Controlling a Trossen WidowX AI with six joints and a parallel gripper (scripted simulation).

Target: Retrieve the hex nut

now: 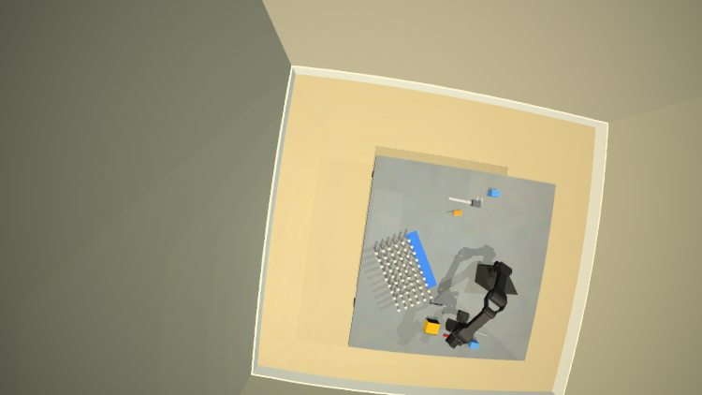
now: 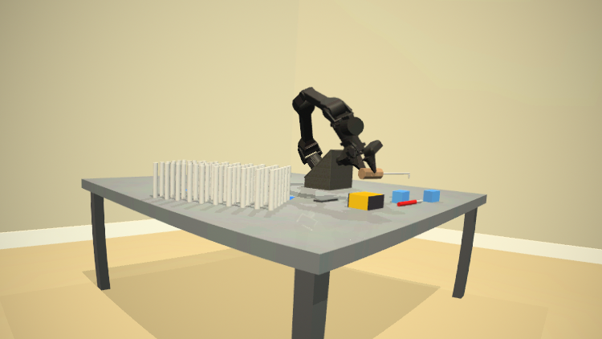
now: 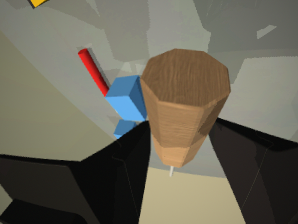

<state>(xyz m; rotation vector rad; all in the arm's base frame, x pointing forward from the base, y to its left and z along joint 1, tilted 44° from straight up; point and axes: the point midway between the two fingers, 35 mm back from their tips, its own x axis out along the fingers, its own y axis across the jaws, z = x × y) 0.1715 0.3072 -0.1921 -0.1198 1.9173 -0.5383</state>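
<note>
Black two-fingered pincer [image 2: 370, 172] [image 3: 178, 124] pinches the faceted brown wooden handle [image 2: 370, 173] [image 3: 185, 115] of a thin hooked metal tool above the worktop [image 1: 495, 230] [image 2: 235, 223]; nut not discernible among white upright spacers [image 1: 403, 274] [image 2: 215, 185]; risk: tapered grip lets shaft swivel, toppling spacers

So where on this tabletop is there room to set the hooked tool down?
Probably between the blue strip and the orange block. Crowded: the corner with the yellow block, red-handled tool and two blue blocks.
</note>
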